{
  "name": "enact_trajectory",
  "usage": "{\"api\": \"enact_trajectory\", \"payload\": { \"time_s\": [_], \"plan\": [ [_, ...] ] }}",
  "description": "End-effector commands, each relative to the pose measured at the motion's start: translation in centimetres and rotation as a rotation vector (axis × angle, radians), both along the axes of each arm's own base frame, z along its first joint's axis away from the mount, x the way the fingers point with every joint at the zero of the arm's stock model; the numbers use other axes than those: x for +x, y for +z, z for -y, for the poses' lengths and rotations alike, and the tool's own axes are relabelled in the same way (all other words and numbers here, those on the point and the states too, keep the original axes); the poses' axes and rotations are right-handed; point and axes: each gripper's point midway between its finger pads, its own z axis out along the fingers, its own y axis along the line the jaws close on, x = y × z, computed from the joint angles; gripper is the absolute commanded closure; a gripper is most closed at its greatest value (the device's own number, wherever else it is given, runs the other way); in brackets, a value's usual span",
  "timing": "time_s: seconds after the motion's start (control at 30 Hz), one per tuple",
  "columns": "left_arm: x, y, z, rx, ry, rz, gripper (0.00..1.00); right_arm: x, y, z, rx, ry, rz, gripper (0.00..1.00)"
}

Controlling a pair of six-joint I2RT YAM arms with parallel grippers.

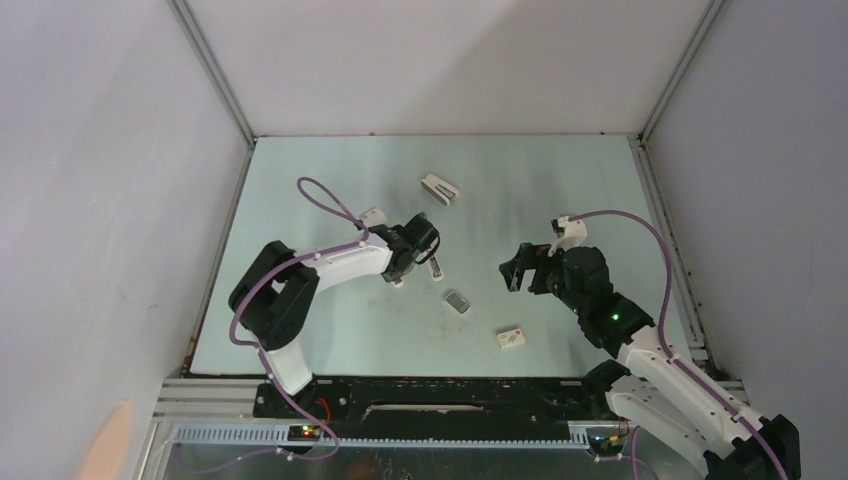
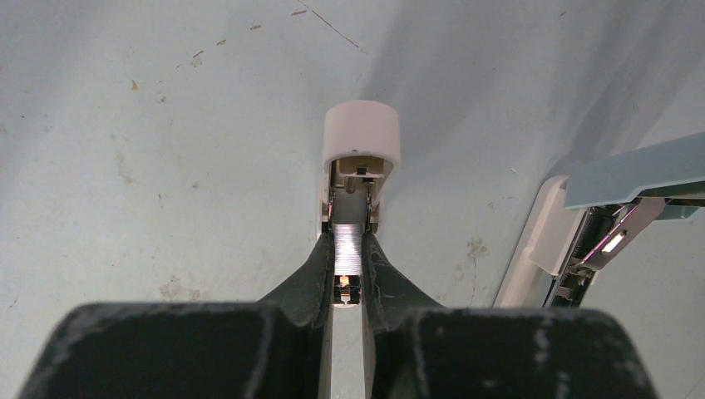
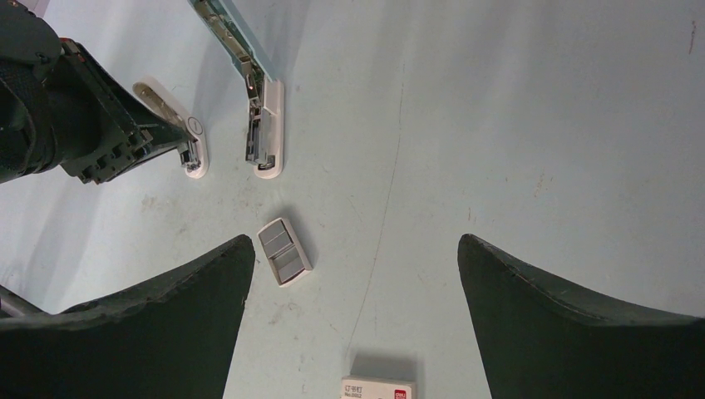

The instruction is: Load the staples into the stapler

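The stapler (image 2: 361,133) lies open on the table, its white end pointing away from my left wrist camera. A second open stapler, with a pale grey-green lid (image 2: 632,170), lies to the right. My left gripper (image 2: 347,245) is shut on the staples (image 2: 349,259), a shiny ribbed strip that sits in the stapler's channel. In the top view the left gripper (image 1: 420,246) is over the stapler (image 1: 436,268). My right gripper (image 1: 512,268) is open and empty, above the table to the right. In the right wrist view, the gripper (image 3: 355,243) sees both open staplers (image 3: 268,133) ahead.
A small white tray of grey staple blocks (image 1: 457,301) lies between the arms and also shows in the right wrist view (image 3: 284,251). A white cardboard box with a red mark (image 1: 511,339) lies near the front. A white wedge-shaped stapler (image 1: 440,188) sits farther back.
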Motion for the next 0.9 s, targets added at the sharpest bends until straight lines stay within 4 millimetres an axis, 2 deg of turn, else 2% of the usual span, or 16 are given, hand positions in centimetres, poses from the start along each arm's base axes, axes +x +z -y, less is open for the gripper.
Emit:
{"api": "enact_trajectory", "payload": {
  "time_s": [0.0,0.57,0.87],
  "plan": [
    [0.1,-0.13,-0.73,0.026,0.023,-0.003,0.88,0.54,0.95,-0.29,0.014,0.003,0.041,0.05],
    [-0.61,-0.59,-0.77,0.005,0.038,-0.024,0.79,0.52,0.92,-0.29,0.014,0.003,0.04,0.05],
    [-0.77,-0.13,-0.64,-0.019,0.038,-0.015,0.73,0.52,0.96,-0.27,0.014,0.002,0.041,0.05]
  ]
}}
